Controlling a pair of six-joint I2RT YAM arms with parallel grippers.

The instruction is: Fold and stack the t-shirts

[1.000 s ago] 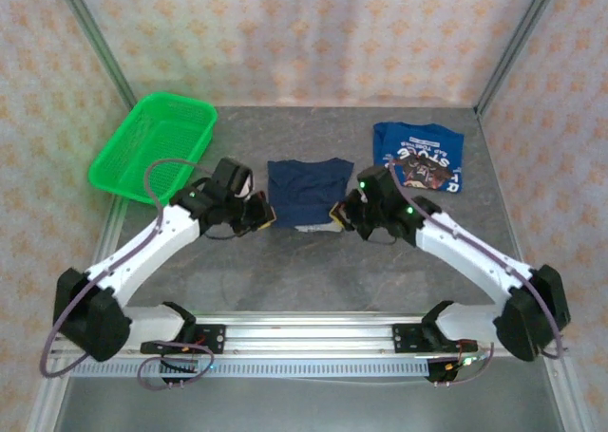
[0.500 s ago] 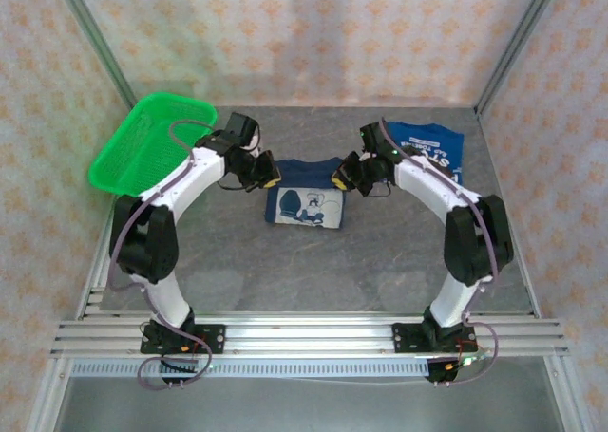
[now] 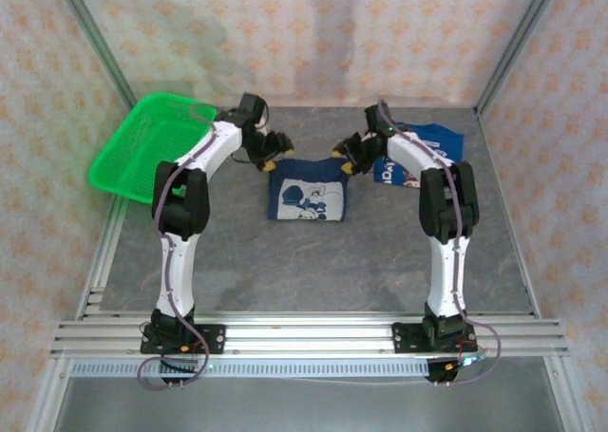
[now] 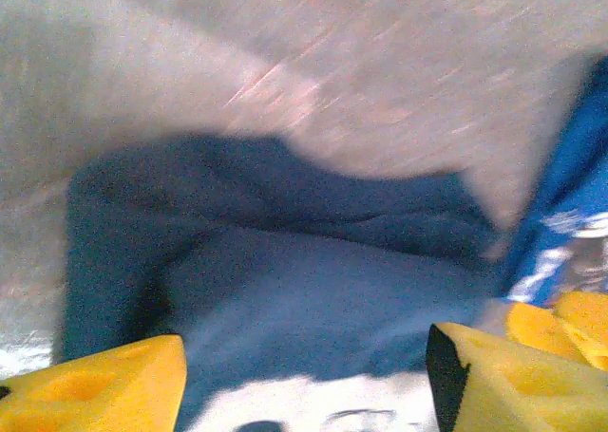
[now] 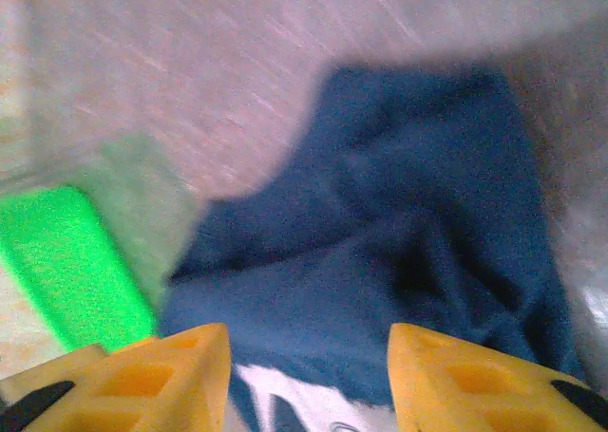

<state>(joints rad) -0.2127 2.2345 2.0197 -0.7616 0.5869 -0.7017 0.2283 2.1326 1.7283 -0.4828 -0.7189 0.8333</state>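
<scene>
Just releasing far edge of navy tee (image 3: 306, 190): left fingers (image 4: 95, 385) wide, right fingers (image 5: 152, 375) narrower, both empty. Likely finishes this fold; leaves blue tee (image 3: 425, 147) beside it.

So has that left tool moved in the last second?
Yes. The left tool has travelled away from the metal rail, going from the navy t-shirt's near edge to its far edge. It is now level with the green basket.
</scene>
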